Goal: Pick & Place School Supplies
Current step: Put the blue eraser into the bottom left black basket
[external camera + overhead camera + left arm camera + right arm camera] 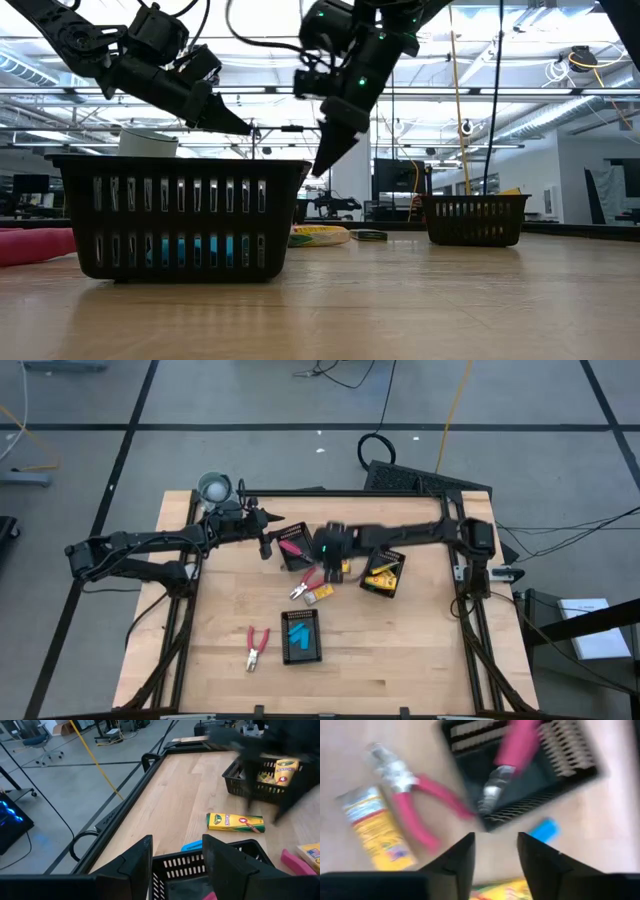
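Moving right gripper (494, 851), open and empty, well above the table near loose pliers (412, 800) | axis oblique to fingers | left gripper (175, 855) open, farther

pliers: 3 – one in the tray (292, 546) under the left tool (268, 546), one (305, 584) and one (256, 647) on the counter | trays: 3 (302, 637) (383, 572) | yellow crayon boxes: at least 3 (320, 593) (235, 822) (285, 770) | blue pieces: at least 2 (299, 632) (544, 829) | cup: 1 (214, 487)
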You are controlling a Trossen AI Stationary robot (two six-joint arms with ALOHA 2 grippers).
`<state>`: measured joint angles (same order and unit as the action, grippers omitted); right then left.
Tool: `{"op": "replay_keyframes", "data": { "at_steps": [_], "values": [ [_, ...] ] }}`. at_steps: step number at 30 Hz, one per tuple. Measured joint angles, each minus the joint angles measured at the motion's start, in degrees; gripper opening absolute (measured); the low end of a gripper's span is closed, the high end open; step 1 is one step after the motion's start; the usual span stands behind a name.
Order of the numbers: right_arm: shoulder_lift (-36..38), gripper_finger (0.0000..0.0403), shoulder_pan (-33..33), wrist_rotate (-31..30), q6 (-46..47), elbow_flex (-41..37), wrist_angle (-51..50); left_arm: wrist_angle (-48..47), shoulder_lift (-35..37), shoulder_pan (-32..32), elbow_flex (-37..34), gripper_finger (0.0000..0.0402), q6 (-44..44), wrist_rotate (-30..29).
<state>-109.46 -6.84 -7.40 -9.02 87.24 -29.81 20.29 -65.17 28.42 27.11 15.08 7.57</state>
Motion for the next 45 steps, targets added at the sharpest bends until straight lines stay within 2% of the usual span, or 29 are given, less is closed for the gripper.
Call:
{"op": "replay_keyframes", "data": {
  "at_steps": [6, 10, 20, 23, 27, 40, 45],
  "values": [
    [0.03, 0.0212, -7.32, 3.55, -1.11, -0.10, -1.49, -0.52, -0.01, 0.00, 0.00, 0.0177, 0.31, 0.59],
    [0.11, 0.0233, -11.10, 9.65, 0.45, -1.03, 1.92, -0.69, 0.00, 0.00, 0.00, 0.0177, 0.50, 0.66],
    [-6.07, 0.0235, -13.83, 14.74, 2.51, -2.42, 7.09, -0.39, 0.00, 0.00, 0.00, 0.0177, 1.47, 2.17],
    [-9.09, 0.0236, -13.81, 14.73, 2.40, -0.94, 7.07, -0.45, 0.00, -0.02, 0.00, 0.0177, 1.35, 2.99],
    [-8.82, 0.0236, -14.43, 12.97, 1.23, -0.54, 8.44, -0.73, 0.00, 0.00, 0.00, 0.0177, 1.35, 2.98],
    [-11.97, 0.0236, -15.48, 15.50, 3.06, -0.36, 8.37, -0.41, 0.00, 0.00, 0.00, 0.0177, 1.74, 2.97],
    [-12.84, 0.0236, -15.09, 13.83, 3.01, 0.39, 7.27, -0.46, 0.00, 0.17, 0.00, 0.0177, 1.55, 3.05]
  ]
}}
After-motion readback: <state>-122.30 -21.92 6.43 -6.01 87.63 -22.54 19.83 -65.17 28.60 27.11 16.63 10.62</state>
